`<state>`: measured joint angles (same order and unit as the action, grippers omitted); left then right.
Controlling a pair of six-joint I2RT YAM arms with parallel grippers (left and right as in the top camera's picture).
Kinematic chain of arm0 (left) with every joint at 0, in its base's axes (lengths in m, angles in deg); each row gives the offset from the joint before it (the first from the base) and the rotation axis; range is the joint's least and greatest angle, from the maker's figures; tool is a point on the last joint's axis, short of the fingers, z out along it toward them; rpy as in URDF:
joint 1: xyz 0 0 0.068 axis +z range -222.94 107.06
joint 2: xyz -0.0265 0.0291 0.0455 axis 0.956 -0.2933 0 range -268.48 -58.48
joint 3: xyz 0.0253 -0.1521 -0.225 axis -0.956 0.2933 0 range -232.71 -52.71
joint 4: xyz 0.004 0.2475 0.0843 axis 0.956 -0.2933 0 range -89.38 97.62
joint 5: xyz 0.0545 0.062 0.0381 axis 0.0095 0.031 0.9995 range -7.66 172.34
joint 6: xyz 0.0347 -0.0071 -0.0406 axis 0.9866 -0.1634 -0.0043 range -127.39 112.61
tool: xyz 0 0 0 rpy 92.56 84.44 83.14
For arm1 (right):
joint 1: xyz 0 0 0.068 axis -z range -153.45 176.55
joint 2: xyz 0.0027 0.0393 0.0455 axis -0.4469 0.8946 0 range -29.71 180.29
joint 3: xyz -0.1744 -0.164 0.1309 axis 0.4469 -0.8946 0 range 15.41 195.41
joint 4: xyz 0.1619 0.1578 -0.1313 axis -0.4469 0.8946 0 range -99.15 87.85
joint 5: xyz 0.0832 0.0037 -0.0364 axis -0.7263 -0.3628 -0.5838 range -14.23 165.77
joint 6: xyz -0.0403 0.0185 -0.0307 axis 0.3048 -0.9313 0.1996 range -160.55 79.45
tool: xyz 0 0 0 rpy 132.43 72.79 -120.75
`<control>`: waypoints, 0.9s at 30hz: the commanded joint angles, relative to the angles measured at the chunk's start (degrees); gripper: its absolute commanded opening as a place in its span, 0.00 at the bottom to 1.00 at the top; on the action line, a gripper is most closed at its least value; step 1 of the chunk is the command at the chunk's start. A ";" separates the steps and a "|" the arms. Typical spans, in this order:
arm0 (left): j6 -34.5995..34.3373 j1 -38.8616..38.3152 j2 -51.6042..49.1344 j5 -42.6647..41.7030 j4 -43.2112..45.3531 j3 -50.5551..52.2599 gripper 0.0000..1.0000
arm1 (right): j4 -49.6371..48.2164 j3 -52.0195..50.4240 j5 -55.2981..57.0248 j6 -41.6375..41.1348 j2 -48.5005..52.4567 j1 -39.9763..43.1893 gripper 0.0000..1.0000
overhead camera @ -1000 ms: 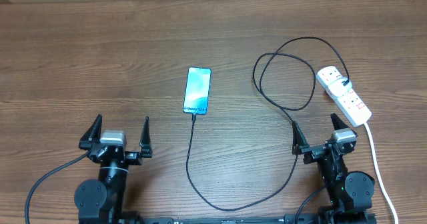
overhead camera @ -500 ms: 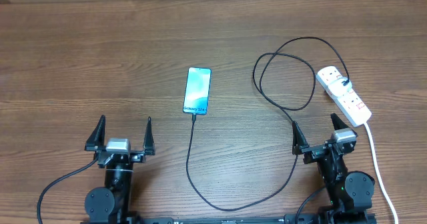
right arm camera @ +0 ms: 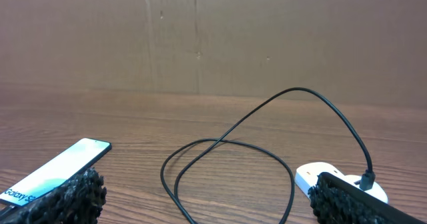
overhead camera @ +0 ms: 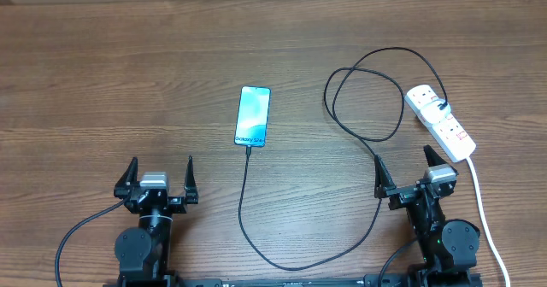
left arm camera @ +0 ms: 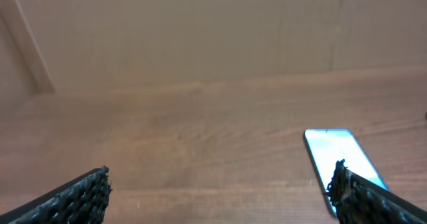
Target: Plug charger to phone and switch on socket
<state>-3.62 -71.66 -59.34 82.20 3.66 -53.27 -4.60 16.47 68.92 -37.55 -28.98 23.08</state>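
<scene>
At the near edge of the table (overhead camera: 128, 65), the left gripper (overhead camera: 161, 164) sits with its 2 fingers spread wide and nothing between them. The right gripper (overhead camera: 402, 159) sits at the opposite corner, its jaws equally wide and empty. Neither touches any object.

The phone (overhead camera: 253, 116) lies flat near the middle of the table, beyond the 2 grippers and between them, its blue screen lit and its "Galaxy" lettering along the near short edge. The small black plug (overhead camera: 249, 149) of the charger cable (overhead camera: 245, 203) meets that near edge.

From there the cable runs toward the front of the table, bends right, and passes just beside the right gripper's left finger. It then climbs into 1 large crossed loop and ends on the top face of the power strip (overhead camera: 440, 121).

That strip lies at an angle at the far right, beyond the right gripper, with a thick white cord (overhead camera: 484, 212) trailing off the front edge. Its red switches (overhead camera: 461, 136) are too small to tell whether they are on.

Both wrist cameras show a brown cardboard wall (right arm camera: 200, 37) behind the table.
</scene>
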 commanded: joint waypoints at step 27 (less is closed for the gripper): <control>-3.65 0.59 0.68 3.13 -0.31 0.31 1.00 | -0.20 -0.59 0.33 0.07 -0.57 0.00 1.00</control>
<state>-10.62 -71.66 -59.34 85.37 3.29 -53.22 -4.55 16.47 68.94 -37.53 -28.98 23.08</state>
